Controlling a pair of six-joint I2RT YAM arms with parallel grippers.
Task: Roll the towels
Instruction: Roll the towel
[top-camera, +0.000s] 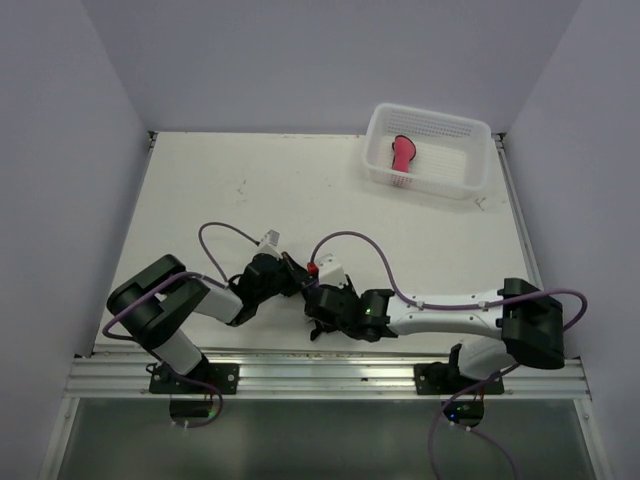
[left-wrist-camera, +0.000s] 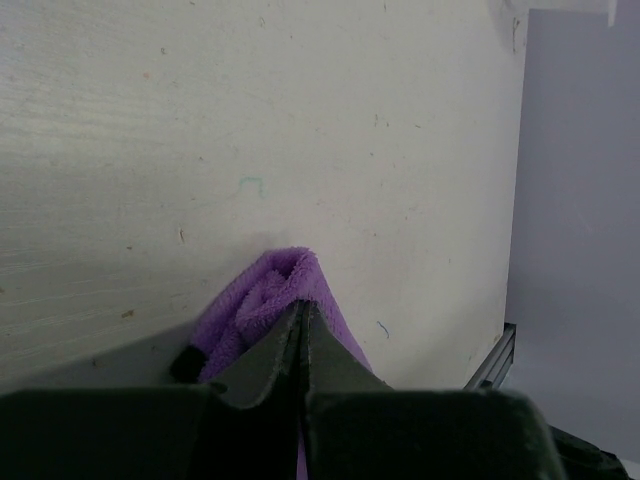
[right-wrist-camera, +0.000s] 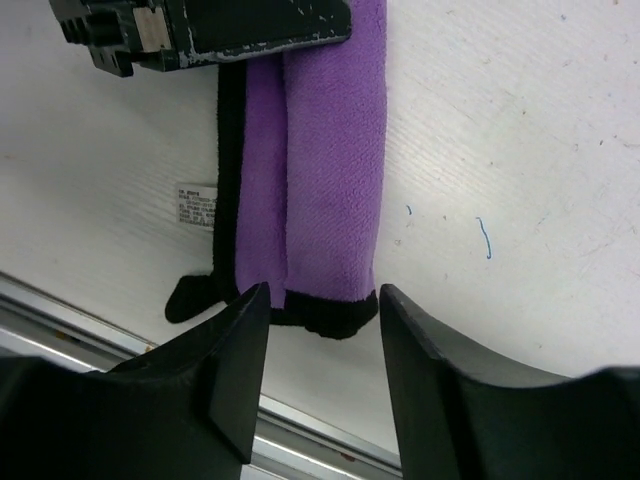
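A purple towel (right-wrist-camera: 330, 150) with a black hem lies folded into a long strip on the table near its front edge. My left gripper (left-wrist-camera: 302, 305) is shut on the strip's far end, where the purple pile (left-wrist-camera: 265, 290) bunches round the tips; it also shows in the right wrist view (right-wrist-camera: 200, 30). My right gripper (right-wrist-camera: 323, 290) is open, its jaws standing either side of the strip's near black-edged end, not touching it. In the top view both grippers (top-camera: 290, 268) (top-camera: 316, 322) meet near the table's front middle and hide this towel. A pink-red towel (top-camera: 403, 152) lies rolled in the basket.
The white perforated basket (top-camera: 430, 185) stands at the back right. A metal rail (top-camera: 330, 370) runs along the table's front edge, close below the towel's near end (right-wrist-camera: 300, 445). A white label (right-wrist-camera: 195, 205) sticks out on the towel's left.
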